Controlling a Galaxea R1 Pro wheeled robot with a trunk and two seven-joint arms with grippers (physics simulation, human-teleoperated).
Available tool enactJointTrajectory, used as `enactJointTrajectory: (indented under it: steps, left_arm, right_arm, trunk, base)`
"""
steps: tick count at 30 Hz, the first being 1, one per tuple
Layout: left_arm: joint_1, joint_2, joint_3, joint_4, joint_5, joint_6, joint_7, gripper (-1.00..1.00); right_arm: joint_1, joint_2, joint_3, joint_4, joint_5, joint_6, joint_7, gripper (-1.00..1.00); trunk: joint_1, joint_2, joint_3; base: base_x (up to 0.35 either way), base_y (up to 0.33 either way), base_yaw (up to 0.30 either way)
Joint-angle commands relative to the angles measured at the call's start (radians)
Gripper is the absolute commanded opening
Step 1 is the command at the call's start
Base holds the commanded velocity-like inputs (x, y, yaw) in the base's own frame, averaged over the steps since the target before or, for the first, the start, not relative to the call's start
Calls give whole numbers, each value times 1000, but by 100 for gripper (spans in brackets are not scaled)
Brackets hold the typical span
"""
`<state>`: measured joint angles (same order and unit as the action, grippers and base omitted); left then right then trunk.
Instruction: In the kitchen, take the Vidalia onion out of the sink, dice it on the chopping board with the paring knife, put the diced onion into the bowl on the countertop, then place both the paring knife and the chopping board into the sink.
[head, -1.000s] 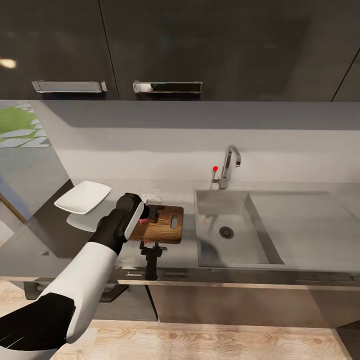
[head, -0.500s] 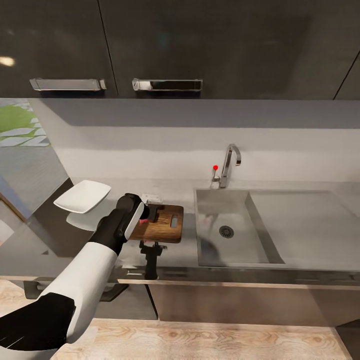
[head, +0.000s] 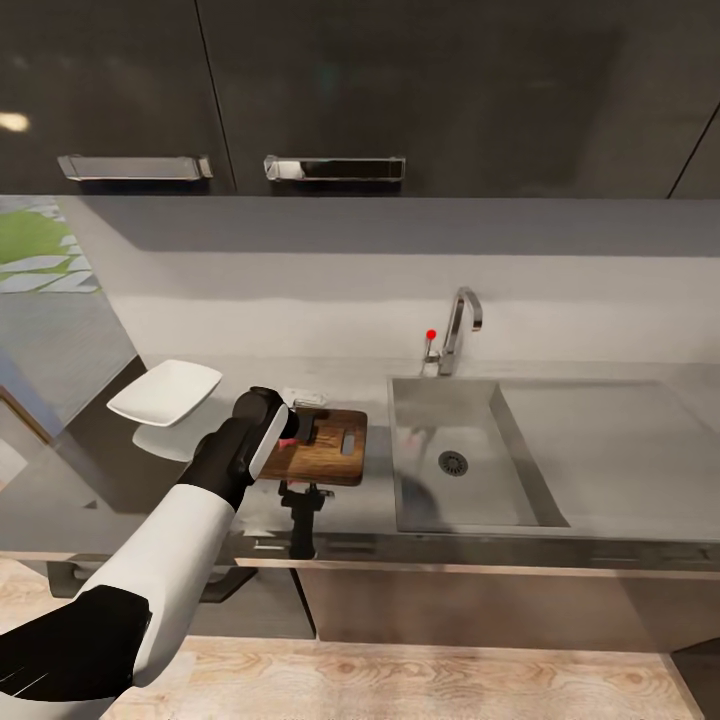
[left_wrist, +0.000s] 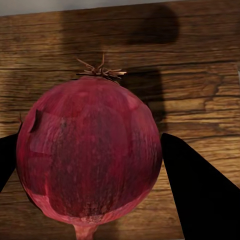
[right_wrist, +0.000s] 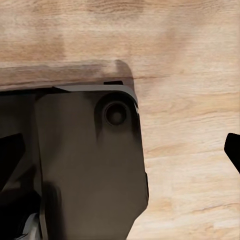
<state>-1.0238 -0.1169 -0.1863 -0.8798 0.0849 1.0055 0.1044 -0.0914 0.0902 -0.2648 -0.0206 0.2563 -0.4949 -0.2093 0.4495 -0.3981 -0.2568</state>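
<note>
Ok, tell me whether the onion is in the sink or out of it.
Out. The Vidalia onion sits between the left end effector's fingers over the chopping board, beside the sink.

Vidalia onion between the left end effector fingers, over the chopping board.
</note>
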Motion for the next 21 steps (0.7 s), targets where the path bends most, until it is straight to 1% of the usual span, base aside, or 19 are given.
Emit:
enactJointTrajectory:
  steps: [1, 12, 17, 21]
  left_arm:
    - [-1, 1, -2, -1, 8, 4, 12, -100]
    - [-1, 5, -1, -1, 7, 4, 12, -100]
    - [-1, 5, -1, -2, 7, 4, 12, -100]
    - [-1, 4, -2, -2, 7, 4, 12, -100]
  right_arm:
    - [-1, 0, -6, 1, 11, -2, -6, 100]
    - [-1, 0, -7, 1, 11, -2, -5, 100]
    - [-1, 0, -7, 1, 11, -2, -5, 100]
    - [-1, 0, -7, 1, 11, -2, -5, 100]
  trunk:
    - [1, -2, -3]
    - [1, -2, -19]
    - [1, -2, -21]
    - [1, -2, -22]
  base:
    - [0, 0, 0]
    - [0, 0, 0]
    - [2, 0, 0]
    - [186, 0, 0]
